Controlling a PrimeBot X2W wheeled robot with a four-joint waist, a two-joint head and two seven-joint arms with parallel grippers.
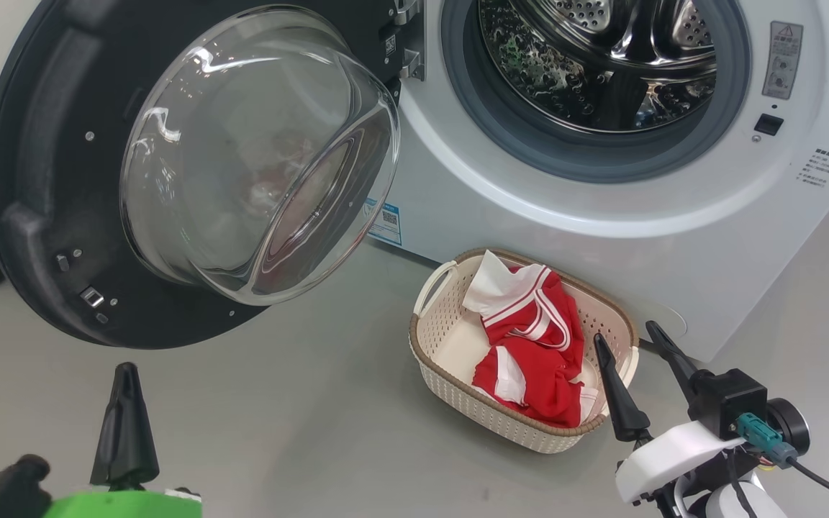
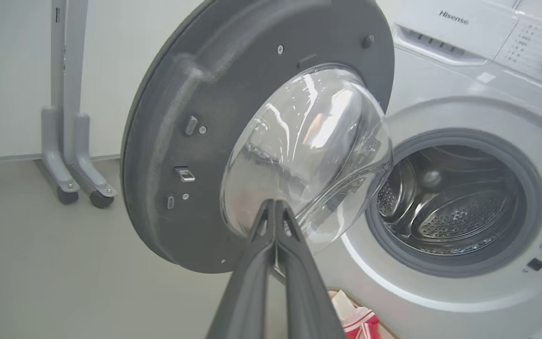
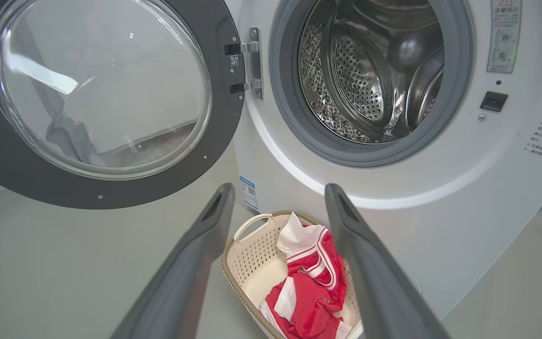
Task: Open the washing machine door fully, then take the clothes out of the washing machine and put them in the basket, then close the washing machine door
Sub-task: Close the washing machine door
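Left pincer [image 1: 125, 374]: fingers together, holding nothing. The door [image 1: 40, 180] stands open ahead of its tips, not touching them. Right pincer [image 1: 624, 332]: fingers apart, empty. The basket [image 1: 472, 410], with the clothes [image 1: 537, 345] inside, sits just ahead of it, in front of the washing machine [image 1: 529, 216].

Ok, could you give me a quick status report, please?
Left claw shut, empty; right claw open. Clothes in basket; door wide open. Nothing blocking its swing.

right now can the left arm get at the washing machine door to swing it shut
Probably yes. The left gripper, fingers shut, points at the open washing machine door from close by, with nothing between them; the basket stands off to its right, out of the way.
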